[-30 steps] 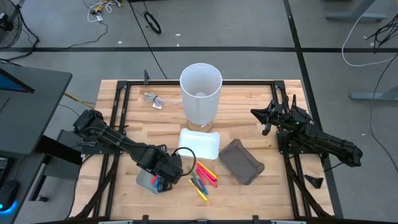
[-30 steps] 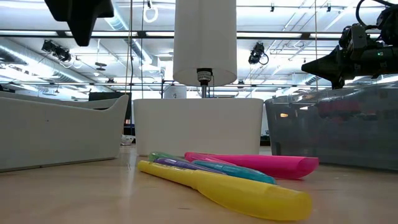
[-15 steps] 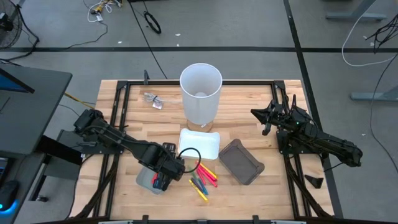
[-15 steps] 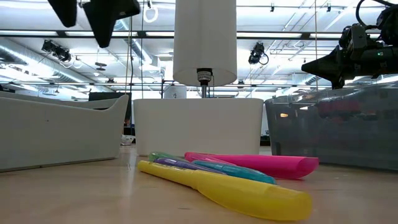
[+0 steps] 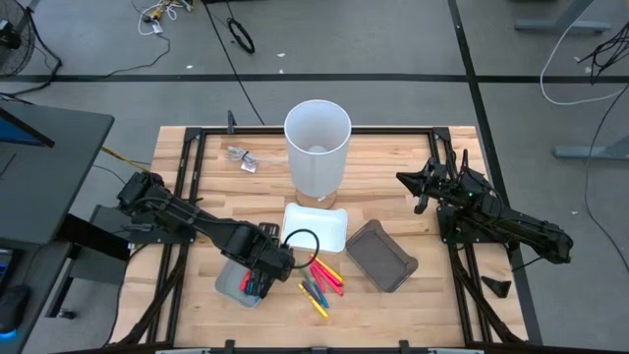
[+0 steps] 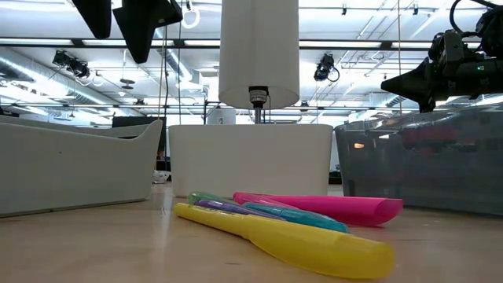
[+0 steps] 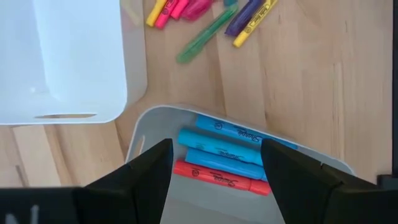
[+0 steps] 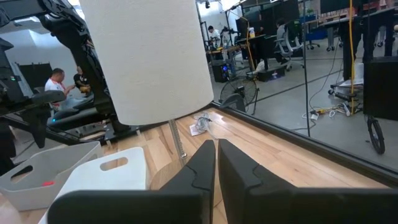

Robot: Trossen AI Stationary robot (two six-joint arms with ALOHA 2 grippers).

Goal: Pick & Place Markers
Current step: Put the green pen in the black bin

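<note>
Several markers in pink, yellow, green and purple lie loose on the wooden table, right of a light grey tray. They also show in the low view. Three blue markers and one red marker lie inside that tray. My left gripper hangs open above the tray, pointing down, and holds nothing. Its fingers show at the top of the low view. My right gripper waits shut above the table's right side.
A white tray sits in the middle of the table, with a dark grey tray to its right. A tall white cylinder on a stand rises behind them. A small clear wrapper lies at the far left.
My left gripper has shifted a little toward the table's right while staying above the light grey tray. In the low view both of its fingers now show, where one showed before. The markers on the table have not moved.
</note>
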